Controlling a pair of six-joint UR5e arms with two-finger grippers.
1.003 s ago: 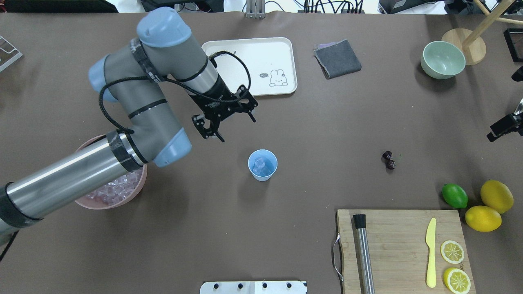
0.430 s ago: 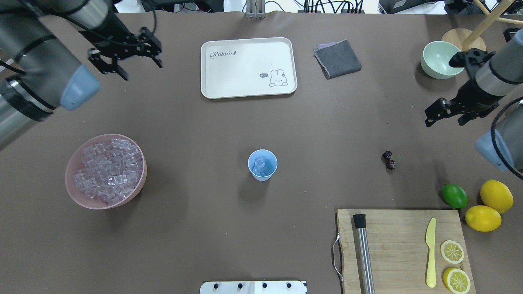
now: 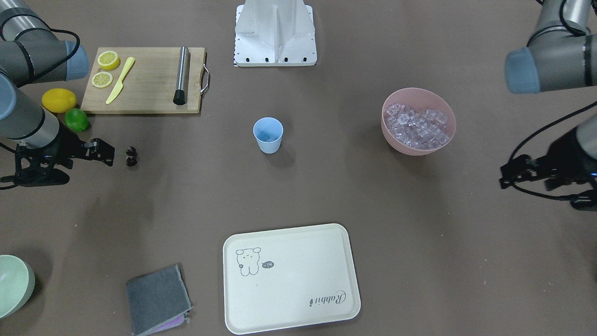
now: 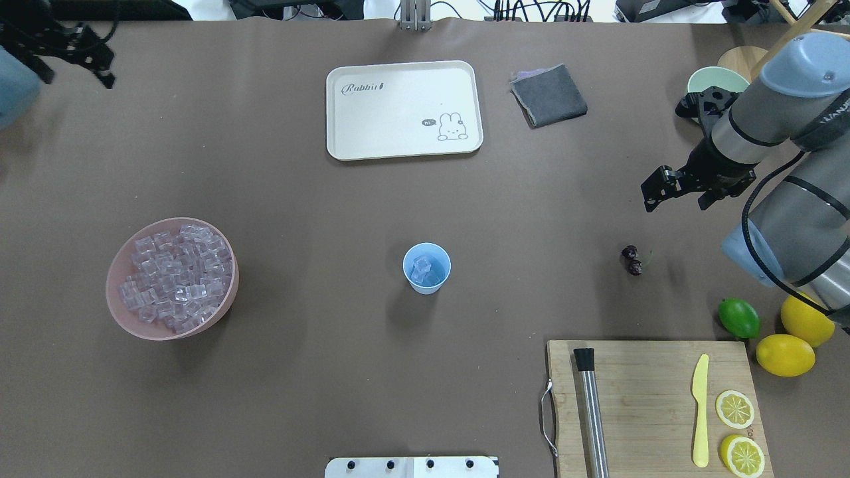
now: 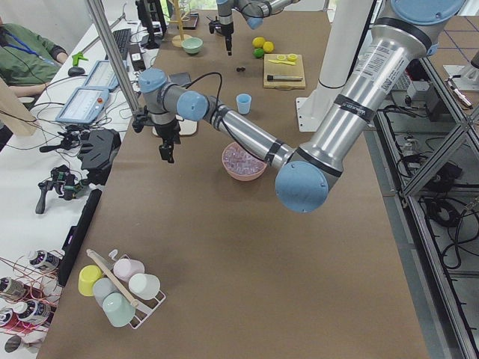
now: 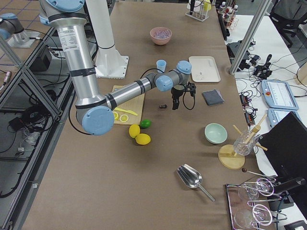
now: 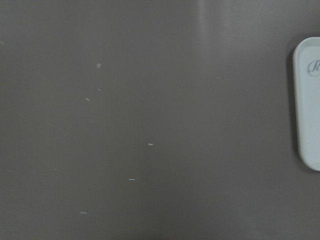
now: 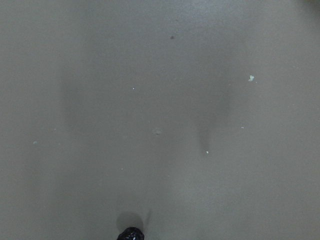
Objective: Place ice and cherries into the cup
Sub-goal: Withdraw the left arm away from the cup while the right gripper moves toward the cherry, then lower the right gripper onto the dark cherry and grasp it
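The light blue cup [image 4: 426,267] stands upright mid-table with a few ice cubes [image 4: 422,268] inside; it also shows in the front view [image 3: 268,134]. More ice fills the pink bowl [image 4: 117,282] at the left. The cherries [image 4: 631,260] lie on the table right of the cup, and show at the bottom edge of the right wrist view [image 8: 131,234]. My right gripper [image 4: 676,199] is open and empty, hovering beyond and just right of the cherries. My left gripper [image 4: 76,76] is open and empty at the far left corner.
A white rabbit tray [image 4: 403,109] and a grey cloth [image 4: 548,94] lie at the back. A pale green bowl [image 4: 705,79] is partly behind my right arm. A lime [image 4: 738,317], two lemons [image 4: 785,354] and a cutting board [image 4: 654,398] with muddler, knife and lemon slices sit front right.
My left arm has swung away from beside the cup to the far left corner, uncovering the pink bowl. My right arm has come in from the right edge towards the cherries.
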